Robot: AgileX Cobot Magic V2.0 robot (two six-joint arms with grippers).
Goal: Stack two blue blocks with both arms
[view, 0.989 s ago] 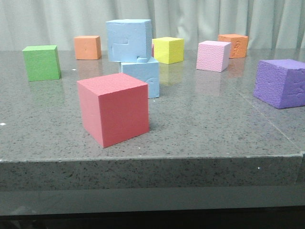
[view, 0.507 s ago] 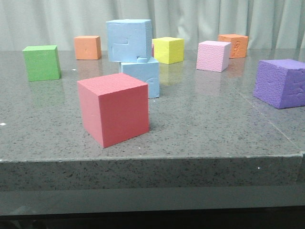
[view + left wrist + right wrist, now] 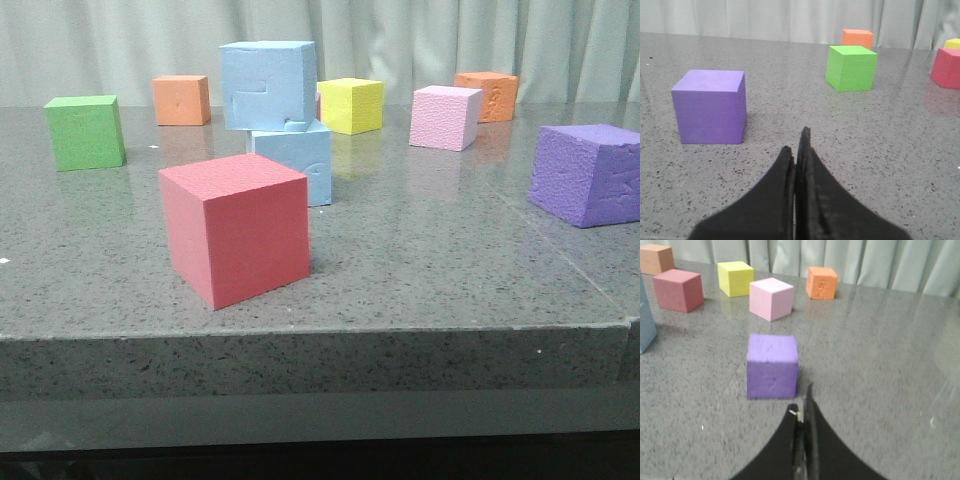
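We see only the black fingertips of each arm; the rest is cut off. The left gripper point(image 3: 799, 150) has its fingers pressed together on nothing, low over the grey speckled stone table point(image 3: 450, 270), with a purple foam cube point(image 3: 710, 106) just beyond it. The right gripper point(image 3: 804, 410) is likewise clenched and empty, just short of a purple foam cube point(image 3: 772, 366). Neither gripper appears in the front view. There the upper light blue foam block point(image 3: 268, 83) sits skewed on the lower light blue foam block point(image 3: 295, 162), mid-table. A red foam cube point(image 3: 235, 228) nearer the camera hides the lower block's left bottom corner.
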